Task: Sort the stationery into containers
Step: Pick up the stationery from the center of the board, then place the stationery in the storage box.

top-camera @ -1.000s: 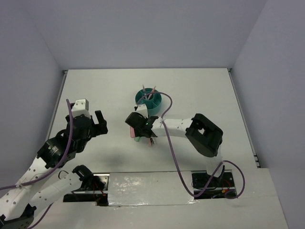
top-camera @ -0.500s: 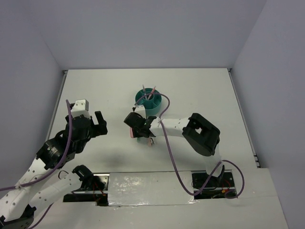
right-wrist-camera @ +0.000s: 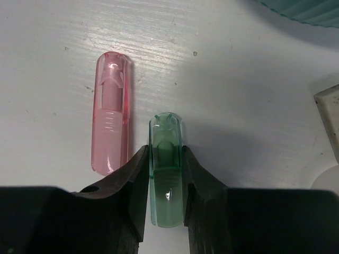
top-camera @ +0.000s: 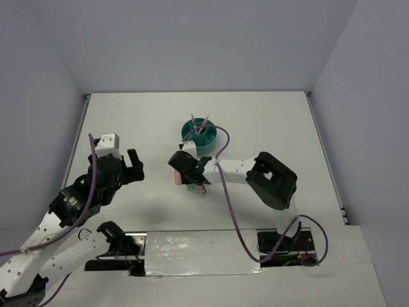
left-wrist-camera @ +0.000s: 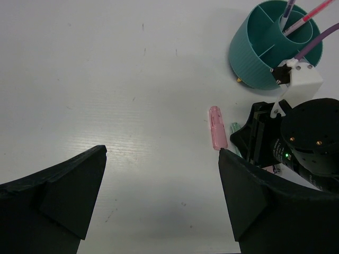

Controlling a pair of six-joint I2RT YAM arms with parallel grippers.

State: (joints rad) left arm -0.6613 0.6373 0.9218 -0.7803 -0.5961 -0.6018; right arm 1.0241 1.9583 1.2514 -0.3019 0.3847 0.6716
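My right gripper (right-wrist-camera: 165, 153) is shut on the pale-green capsule (right-wrist-camera: 167, 132), which lies lengthwise between the jaws on the table. The pink capsule (right-wrist-camera: 111, 132) lies just to its left, parallel and apart from the fingers. In the top view my right gripper (top-camera: 185, 167) sits just in front of the round teal organiser (top-camera: 190, 137), with the pink capsule (top-camera: 175, 178) at its left. A pink pen (left-wrist-camera: 312, 15) and a light-purple pen (left-wrist-camera: 288, 8) stand in the organiser's (left-wrist-camera: 254, 58) central cup. My left gripper (left-wrist-camera: 162, 152) is open and empty, well to the left.
A pale, flat item (right-wrist-camera: 329, 119) lies at the right edge of the right wrist view, close to the green capsule. The organiser's wall (right-wrist-camera: 302, 13) is just beyond the capsules. A purple cable (top-camera: 225, 192) runs along the right arm.
The right arm has shifted very slightly left and stays low over the capsules. The left arm has not moved.
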